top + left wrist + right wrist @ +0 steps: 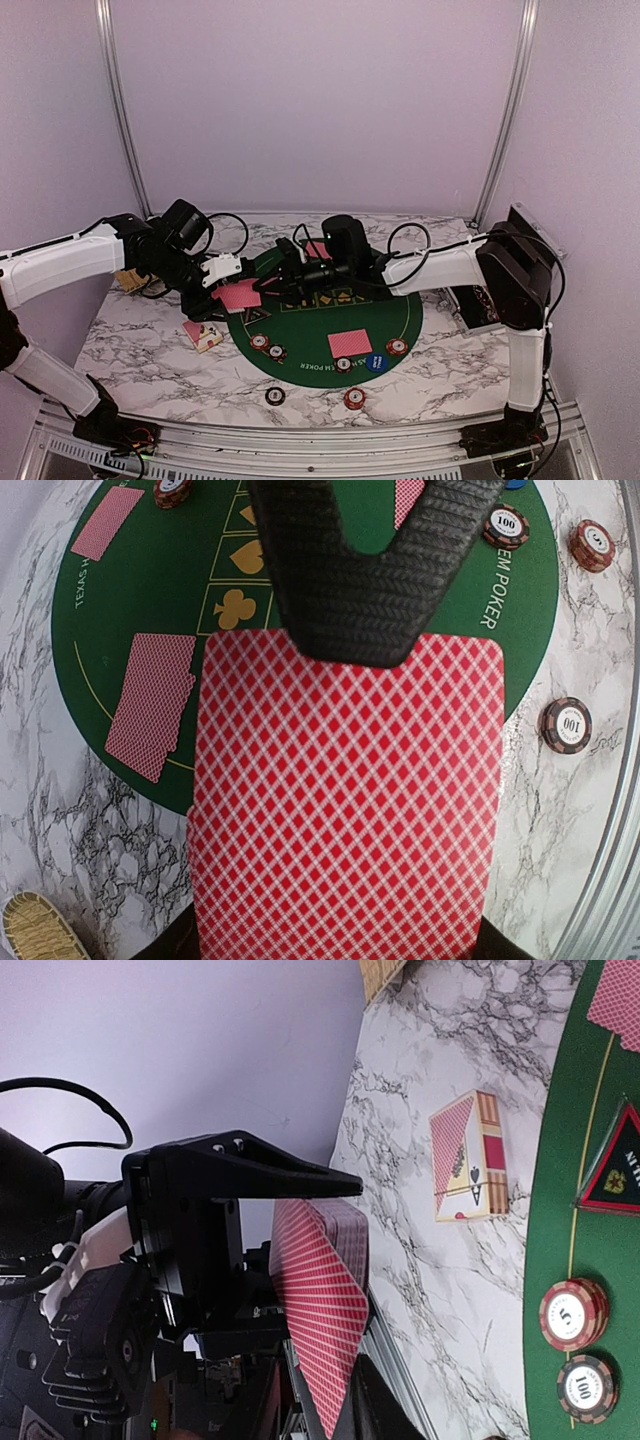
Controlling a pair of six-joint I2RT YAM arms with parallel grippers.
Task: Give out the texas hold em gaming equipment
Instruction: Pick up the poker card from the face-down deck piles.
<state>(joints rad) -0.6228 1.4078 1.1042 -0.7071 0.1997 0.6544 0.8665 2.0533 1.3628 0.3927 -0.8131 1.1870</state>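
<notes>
My left gripper (228,282) is shut on a deck of red-backed cards (238,295), held level above the left edge of the green poker mat (400,318). The deck fills the lower middle of the left wrist view (345,800). My right gripper (268,283) reaches in from the right; one of its fingers (350,590) lies on the far end of the top card. In the right wrist view that top card (322,1330) slants down from the deck into my right gripper (335,1412), which is part open. Chips (259,342), a blue button (376,362), dealt cards (349,343) and a triangular marker (618,1165) lie on the mat.
A card box (203,335) lies on the marble left of the mat. A tan basket (130,280) stands at the far left and a black case (480,300) at the right. Two chips (274,396) lie on the marble near the front edge.
</notes>
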